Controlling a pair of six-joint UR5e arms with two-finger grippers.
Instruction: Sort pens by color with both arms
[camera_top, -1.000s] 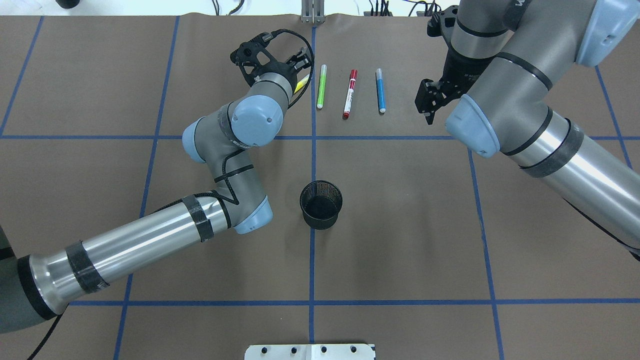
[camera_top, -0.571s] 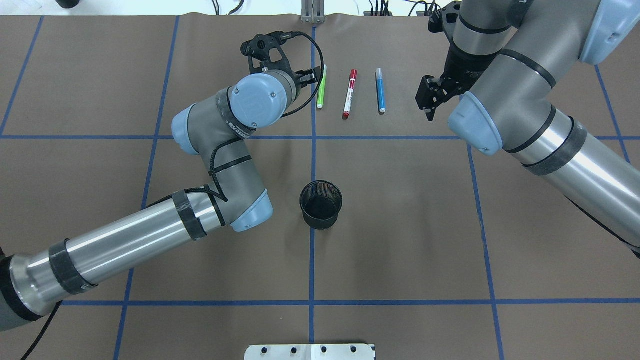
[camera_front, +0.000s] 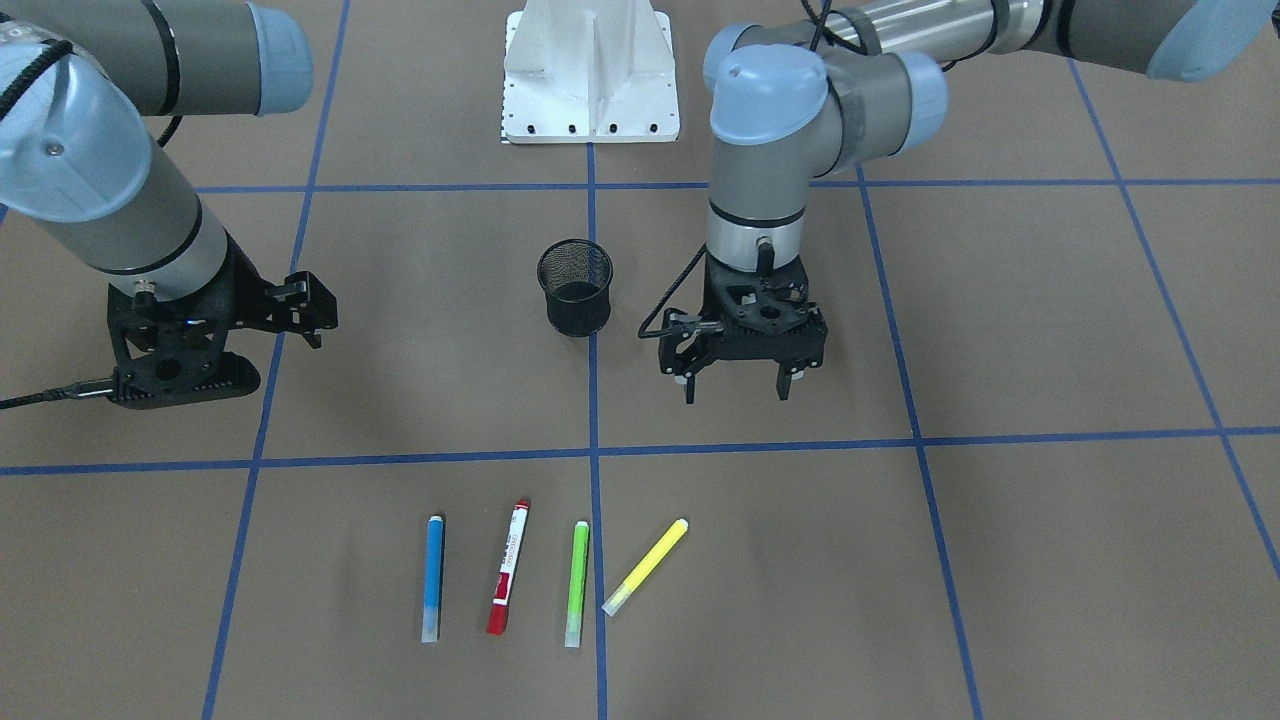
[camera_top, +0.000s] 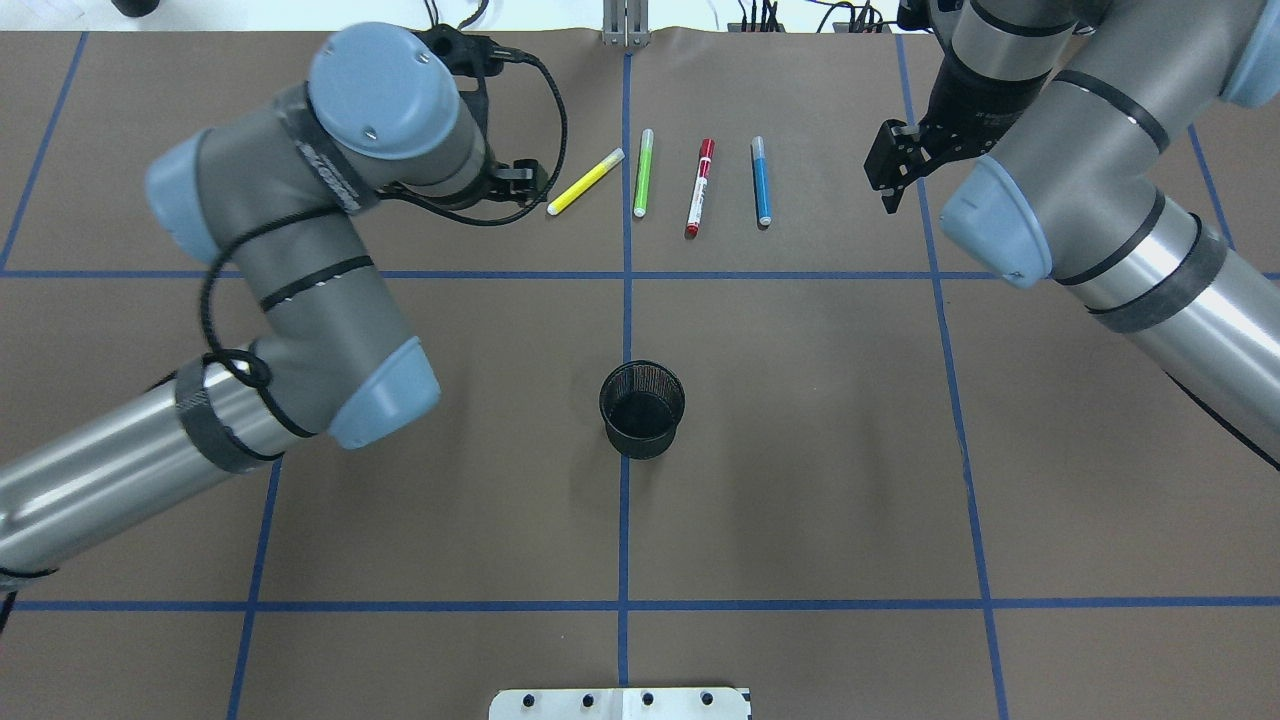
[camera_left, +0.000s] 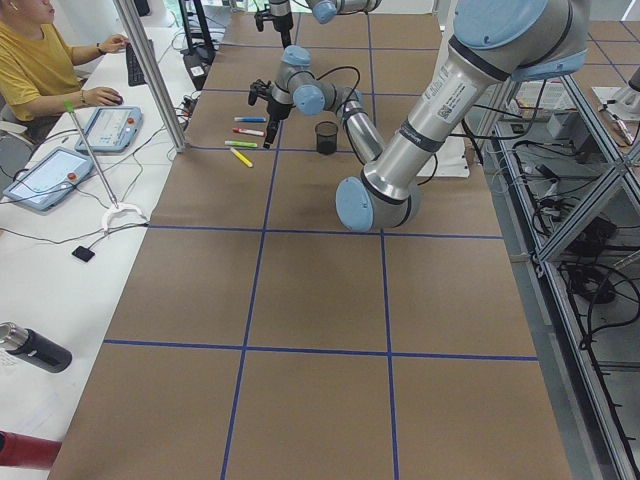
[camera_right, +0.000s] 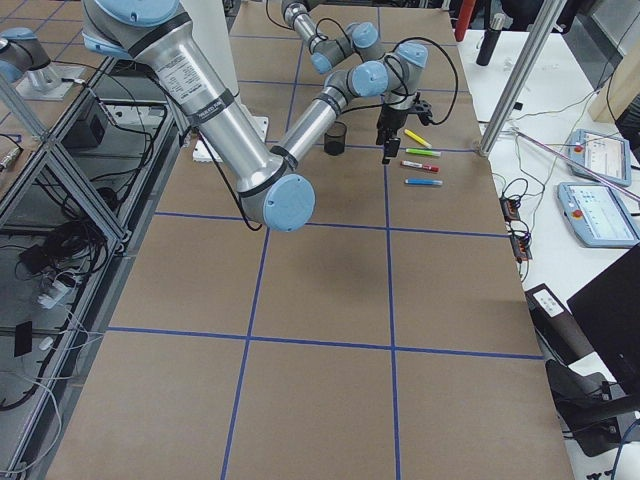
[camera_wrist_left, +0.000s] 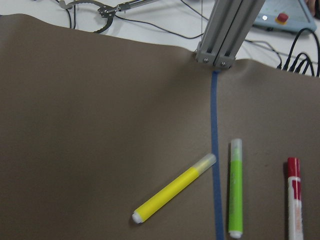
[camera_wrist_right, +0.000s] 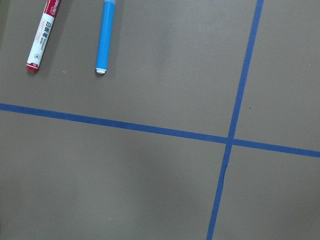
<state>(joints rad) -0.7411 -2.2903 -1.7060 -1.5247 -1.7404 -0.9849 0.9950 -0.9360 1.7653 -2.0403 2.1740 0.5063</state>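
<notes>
The brown paper-covered tabletop (camera_top: 800, 450), marked into a grid by blue tape lines, carries all the items. The grey-and-silver left arm (camera_top: 300, 260) enters from the overhead view's left and bends across the far-left grid cell. The grey-and-silver right arm (camera_top: 1080, 180) enters from that view's right and reaches toward the far edge. A white metal base plate (camera_front: 590, 70) sits at the robot's side of the tabletop, on the centre line. The black two-finger left pincer (camera_front: 735, 392) hangs above the tabletop, pointing down, with its fingers spread wide apart and nothing between them. In the overhead view it stands near the lower end of the yellow pen and clear of it. The black right pincer (camera_front: 310, 310) hovers on the blue pen's outer side, apart from it; its fingers appear separated and hold nothing. A black wire-mesh cup (camera_top: 642, 408) stands upright on the centre tape line, between the base plate and the pens. Four slim marker pens lie flat in a row on the far side, none touching another. The yellow pen (camera_top: 585, 182) lies tilted, left of the centre line. The light green pen (camera_top: 643, 173) lies just right of that line. The red pen with a white label (camera_top: 700, 188) comes next, then the blue pen (camera_top: 761, 181).
</notes>
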